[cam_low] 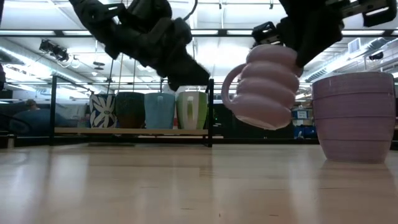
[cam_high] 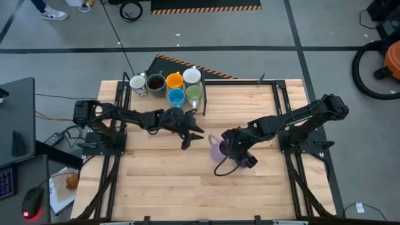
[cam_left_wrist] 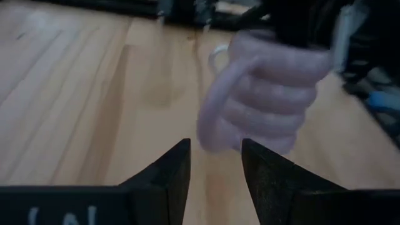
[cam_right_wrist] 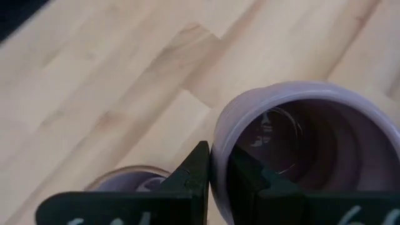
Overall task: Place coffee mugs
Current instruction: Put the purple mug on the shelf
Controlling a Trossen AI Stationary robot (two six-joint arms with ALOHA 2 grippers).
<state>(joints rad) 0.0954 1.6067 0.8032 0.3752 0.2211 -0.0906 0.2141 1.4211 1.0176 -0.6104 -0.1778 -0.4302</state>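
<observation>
My right gripper (cam_high: 232, 149) is shut on a ribbed lavender mug (cam_low: 268, 87), which is lifted above the table near its middle. The mug's handle (cam_left_wrist: 215, 94) faces my left gripper (cam_left_wrist: 215, 167). That gripper is open, a little short of the mug on its left side, with nothing between its fingers. A second lavender mug (cam_low: 353, 117) stands upright on its base on the table beside the right arm; its rim (cam_right_wrist: 128, 178) shows below the right gripper. My right gripper pinches the lavender mug's rim wall (cam_right_wrist: 219, 156), with one finger (cam_right_wrist: 250, 181) inside the mug and the other (cam_right_wrist: 194, 170) outside. The fingers come from above, slanting down. The mug hangs tilted below them, clear of the table.
Several mugs stand in a cluster at the table's far edge: white patterned (cam_high: 137, 84), dark brown (cam_high: 155, 82), orange (cam_high: 174, 80), white (cam_high: 192, 76), blue (cam_high: 176, 96), green (cam_high: 194, 94). A black frame (cam_high: 275, 94) lies on the table. Bare wood (cam_high: 169, 187) lies toward the near edge.
</observation>
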